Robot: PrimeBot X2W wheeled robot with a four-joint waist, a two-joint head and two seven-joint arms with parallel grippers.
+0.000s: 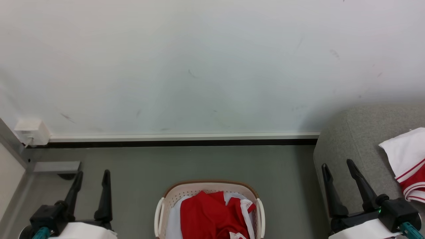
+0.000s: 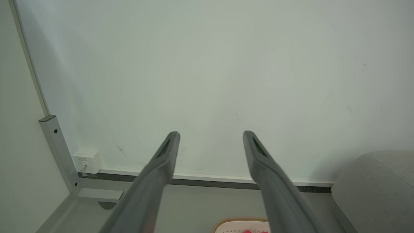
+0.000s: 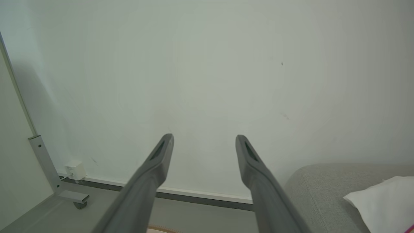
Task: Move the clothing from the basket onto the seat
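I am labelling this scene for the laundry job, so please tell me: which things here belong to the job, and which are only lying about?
Belong to the job: red and white clothes; basket; sofa; garment already on the sofa.
Just lying about: white wall box; grey metal bar on the floor.

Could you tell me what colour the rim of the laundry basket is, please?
Brown, above cream-white perforated sides; the basket rim shows best in the head view.
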